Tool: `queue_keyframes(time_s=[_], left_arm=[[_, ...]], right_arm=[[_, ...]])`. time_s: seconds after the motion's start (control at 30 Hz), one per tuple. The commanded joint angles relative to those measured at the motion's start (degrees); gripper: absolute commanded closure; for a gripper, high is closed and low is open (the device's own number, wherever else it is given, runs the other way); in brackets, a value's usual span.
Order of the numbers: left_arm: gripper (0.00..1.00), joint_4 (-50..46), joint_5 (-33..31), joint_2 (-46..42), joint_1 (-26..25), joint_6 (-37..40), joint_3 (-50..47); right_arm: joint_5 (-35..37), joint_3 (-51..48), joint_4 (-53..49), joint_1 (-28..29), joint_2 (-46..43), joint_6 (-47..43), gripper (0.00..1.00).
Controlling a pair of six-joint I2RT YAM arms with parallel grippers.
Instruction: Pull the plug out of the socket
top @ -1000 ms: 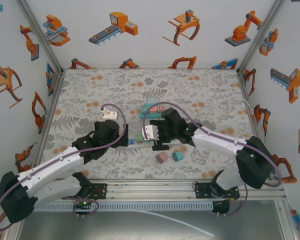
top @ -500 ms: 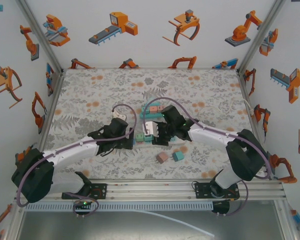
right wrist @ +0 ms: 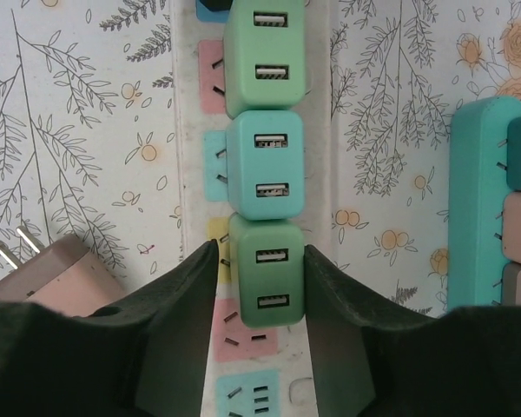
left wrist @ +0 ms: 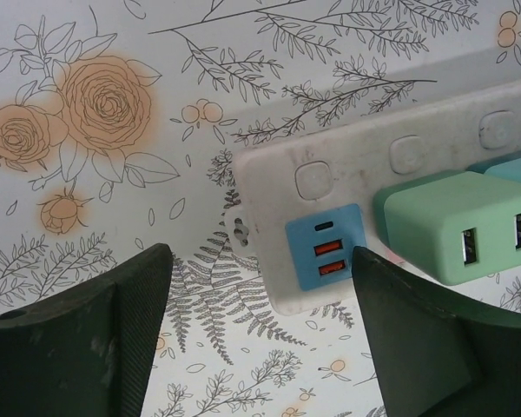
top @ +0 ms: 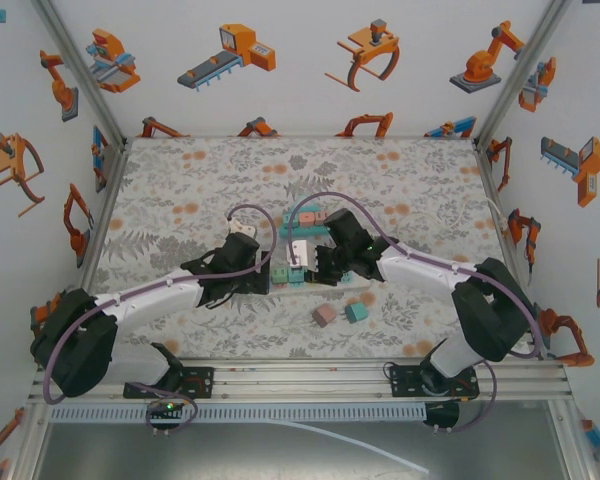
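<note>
Flower-printed cloth (top: 180, 190) covers the table, with cartoon-robot walls (top: 300, 80) around it. Both arms reach low and inward to the middle. The right gripper (right wrist: 260, 256) straddles the dark green plug (right wrist: 267, 278), which sits in the white power strip (left wrist: 365, 156). The left gripper (left wrist: 260, 261), mostly open and empty, straddles the strip's end.

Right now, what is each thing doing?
White plastic power strip, lying flat.
Dark green square plug, plugged in.
Teal square plug, plugged in.
Light green square plug, plugged in.
Pink square plug, unplugged, prongs bare.
Left pincer, open.
Right pincer, straddling dark green plug, grip unclear.
</note>
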Motion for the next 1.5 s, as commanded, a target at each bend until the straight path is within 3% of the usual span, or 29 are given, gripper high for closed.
queue_keyframes(time_s=[0.0,0.27,0.5,1.0,1.47], left_arm=[[0.33,-2.89,-0.82,0.77,0.28,-0.70,-1.69],[0.41,-4.46,0.98,-0.09,0.24,0.31,-2.39],[0.41,-4.24,1.71,1.15,0.29,-0.36,-2.77],[0.41,-4.85,0.46,1.53,0.26,-0.93,-3.54],[0.40,-5.10,0.39,1.61,0.20,-1.11,-2.72]], right_arm=[[-1.67,0.96,-0.78,-0.12,-0.05,0.66,0.60],[-0.24,0.52,-0.83,-0.12,-0.88,0.37,0.63],[0.33,1.13,-0.87,-0.12,-1.05,0.45,0.69],[-6.37,4.89,-3.51,-1.76,-2.79,2.71,0.84],[-5.48,3.99,-2.23,-2.84,-8.47,5.56,0.83]])
